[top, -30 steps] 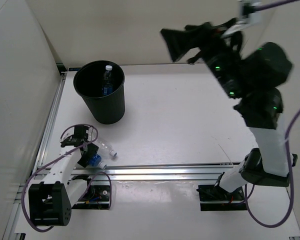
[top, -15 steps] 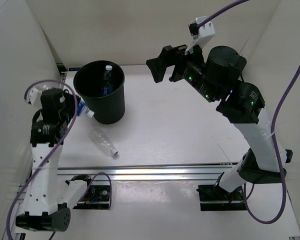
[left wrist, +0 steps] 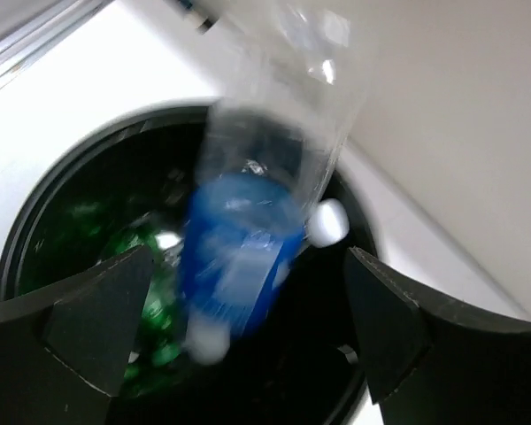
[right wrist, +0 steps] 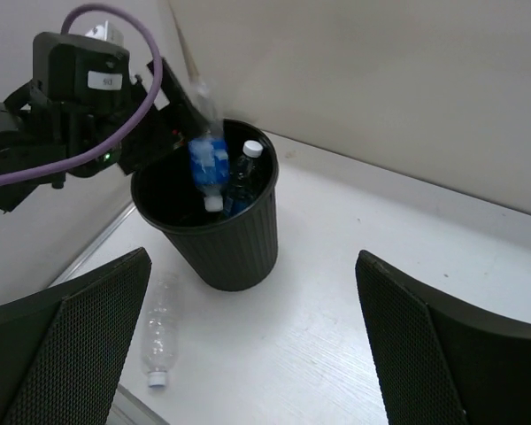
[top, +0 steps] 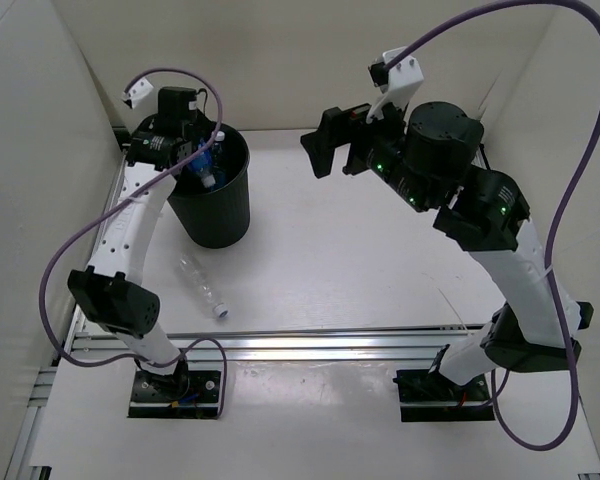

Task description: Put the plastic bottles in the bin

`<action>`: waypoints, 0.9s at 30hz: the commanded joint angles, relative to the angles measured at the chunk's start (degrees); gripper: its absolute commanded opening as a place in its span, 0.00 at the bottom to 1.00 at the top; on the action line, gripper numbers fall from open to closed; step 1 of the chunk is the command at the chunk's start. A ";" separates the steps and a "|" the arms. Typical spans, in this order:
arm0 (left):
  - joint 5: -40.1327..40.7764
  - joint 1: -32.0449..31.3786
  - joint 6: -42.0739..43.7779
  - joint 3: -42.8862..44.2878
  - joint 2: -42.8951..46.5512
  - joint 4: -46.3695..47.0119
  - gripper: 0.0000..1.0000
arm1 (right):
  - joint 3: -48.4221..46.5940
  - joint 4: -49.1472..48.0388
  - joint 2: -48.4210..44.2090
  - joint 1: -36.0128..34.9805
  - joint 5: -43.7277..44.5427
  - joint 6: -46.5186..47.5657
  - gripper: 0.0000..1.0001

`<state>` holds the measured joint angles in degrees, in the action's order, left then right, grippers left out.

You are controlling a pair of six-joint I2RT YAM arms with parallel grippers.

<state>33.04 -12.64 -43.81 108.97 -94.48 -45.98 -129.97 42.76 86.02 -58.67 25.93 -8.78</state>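
The black bin (top: pixel 218 215) stands at the table's far left. My left gripper (top: pixel 192 160) hangs over its mouth, open. A blue-labelled bottle (left wrist: pixel 239 257) drops cap-down between the spread fingers, blurred and touching neither; it shows too in the right wrist view (right wrist: pixel 208 159). Inside the bin (left wrist: pixel 57 190) lie a green bottle (left wrist: pixel 150 297) and another blue-labelled bottle standing upright with a white cap (right wrist: pixel 246 164). A clear unlabelled bottle (top: pixel 202 285) lies on the table in front of the bin (right wrist: pixel 230 243). My right gripper (top: pixel 332 140) is open and empty, high over the table's middle.
A silver rail (top: pixel 330 340) runs along the near edge of the table. White walls close in the left side and the back. The left arm (right wrist: pixel 71 97) arches over the bin's left side.
The left arm swung from beside the bin to above its mouth, then its jaws opened and let go of the blue-labelled bottle, which is falling in. The right arm shifted only slightly.
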 commanded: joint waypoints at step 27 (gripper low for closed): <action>-14.93 5.26 -11.65 -46.49 32.70 7.57 1.00 | 8.16 1.36 -5.77 0.84 7.55 1.74 1.00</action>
<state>17.45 -7.46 -56.38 58.96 -61.12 -39.38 -121.69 45.52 80.84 -57.87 32.25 -8.34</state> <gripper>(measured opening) 1.000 0.998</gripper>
